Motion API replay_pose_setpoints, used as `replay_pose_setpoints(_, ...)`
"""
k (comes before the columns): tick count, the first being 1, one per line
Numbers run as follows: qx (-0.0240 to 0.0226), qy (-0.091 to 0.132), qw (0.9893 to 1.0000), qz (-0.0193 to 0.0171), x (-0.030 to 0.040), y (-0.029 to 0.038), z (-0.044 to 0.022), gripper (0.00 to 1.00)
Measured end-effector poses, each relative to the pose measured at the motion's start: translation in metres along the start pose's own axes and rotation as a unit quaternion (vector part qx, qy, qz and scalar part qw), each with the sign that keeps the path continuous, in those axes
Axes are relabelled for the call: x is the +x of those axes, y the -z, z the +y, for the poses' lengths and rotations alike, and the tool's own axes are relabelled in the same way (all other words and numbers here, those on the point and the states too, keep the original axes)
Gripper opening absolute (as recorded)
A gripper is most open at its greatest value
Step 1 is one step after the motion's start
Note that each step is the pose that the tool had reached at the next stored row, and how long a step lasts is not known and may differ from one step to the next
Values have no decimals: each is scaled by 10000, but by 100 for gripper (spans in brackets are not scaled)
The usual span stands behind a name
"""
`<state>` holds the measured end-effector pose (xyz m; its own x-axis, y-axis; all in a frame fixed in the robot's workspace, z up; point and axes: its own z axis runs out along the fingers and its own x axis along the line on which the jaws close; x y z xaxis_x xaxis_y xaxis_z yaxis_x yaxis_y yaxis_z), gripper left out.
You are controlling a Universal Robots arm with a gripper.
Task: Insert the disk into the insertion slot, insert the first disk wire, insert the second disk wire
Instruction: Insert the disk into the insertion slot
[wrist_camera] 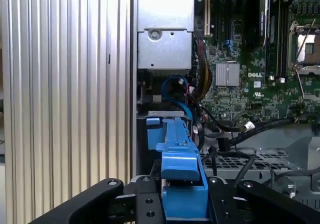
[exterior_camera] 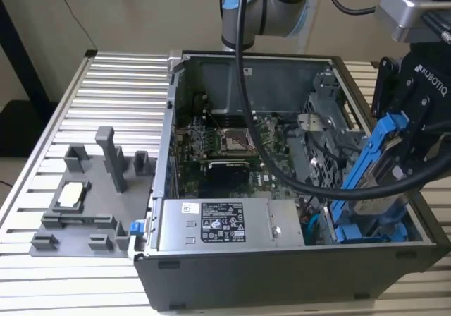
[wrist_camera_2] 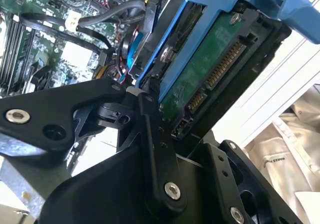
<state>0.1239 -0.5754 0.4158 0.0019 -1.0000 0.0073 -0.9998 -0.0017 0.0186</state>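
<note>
right now it's step one, the disk going in. the end effector (exterior_camera: 396,136) has its fingers closed on the upper end of the disk (exterior_camera: 373,162), gripping the blue frame. the disk hangs at a steep tilt over the slot (exterior_camera: 373,233), in the near corner of the computer case (exterior_camera: 282,274) on the exterior view's right. its lower end points down toward the blue parts in the slot. i can't tell whether it touches them, because a thick black cable (exterior_camera: 244,83) loops across just there.

in the first wrist view the disk (wrist_camera: 180,154) shows edge-on, clamped between the black fingers (wrist_camera: 221,202). in the second wrist view the disk (wrist_camera_2: 210,69) turns its green underside and its row of contacts to the camera. nothing is plugged into them, so i'd judge both wire steps are not yet done.

as i read it, seating the disk calls for bringing that tilt down until the frame lines up square with the slot walls. after that it needs a straight, even push, keeping clear of the loose wires close by.

hard to make out: the floor of the slot is hidden behind the case wall. beside the power supply (wrist_camera: 165,39) sits a tangle of blue and black wires (wrist_camera: 175,86), near the circuit board (wrist_camera: 250,84). which two of them belong to the disk, i can't say. the ribbed bench (exterior_camera: 106,83) carries the case.
</note>
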Motion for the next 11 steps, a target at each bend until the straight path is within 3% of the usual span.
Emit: replay_pose_setpoints(11,0,0,10000,-4,-39,-106,-3,33)
